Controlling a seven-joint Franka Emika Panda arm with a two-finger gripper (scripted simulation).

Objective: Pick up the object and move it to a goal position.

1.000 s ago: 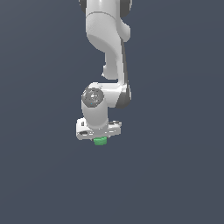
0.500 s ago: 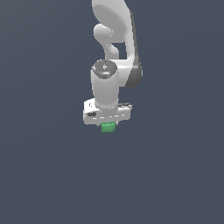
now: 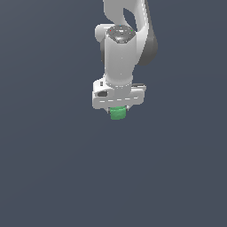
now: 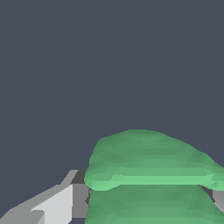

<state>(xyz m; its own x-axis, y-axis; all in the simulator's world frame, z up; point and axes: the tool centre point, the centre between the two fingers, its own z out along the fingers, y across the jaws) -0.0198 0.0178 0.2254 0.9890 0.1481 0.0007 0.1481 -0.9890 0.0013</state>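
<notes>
Clamping object [image 3: 117,114], gripper [image 3: 118,109] hides its upper part, fingertips obscured.

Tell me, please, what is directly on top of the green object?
The white gripper sits directly above the green object, closed around it. The object's upper part is hidden inside the gripper, and only its lower ridged portion shows. Below it there is only the plain dark background.

The tool [image 3: 118,110] carried the object [image 3: 117,114] rightward, higher.

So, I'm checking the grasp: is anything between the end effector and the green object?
Nothing visible. The green object sits directly under the end effector, with a finger right beside it in the wrist view.
</notes>
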